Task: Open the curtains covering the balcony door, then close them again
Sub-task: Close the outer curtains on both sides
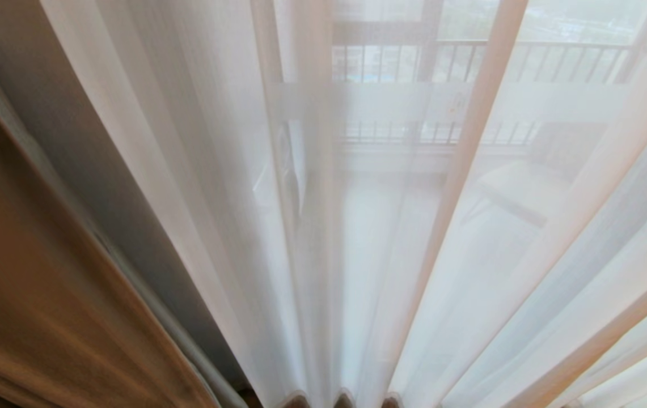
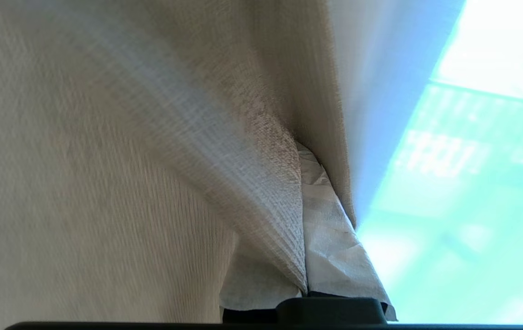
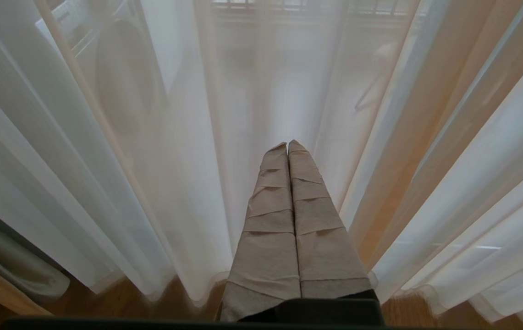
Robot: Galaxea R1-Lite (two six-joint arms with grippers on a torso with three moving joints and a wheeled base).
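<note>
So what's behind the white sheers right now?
Through the white sheers the balcony door frame, a pale balcony floor and a dark railing show dimly. Behind the thick curtain on the left, nothing can be seen.

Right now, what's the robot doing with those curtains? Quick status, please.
Left gripper shut on thick beige curtain. Right gripper shut, holding nothing, in front of white sheers. Sheers cover the balcony door. Nothing in the way.

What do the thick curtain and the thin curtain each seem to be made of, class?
The thick curtain looks like a coarse woven cloth, greyish-beige and matt: its criss-cross threads show and no light passes through. The thin curtain looks like fine white voile, perhaps synthetic: the balcony railing shows through its soft folds.
</note>
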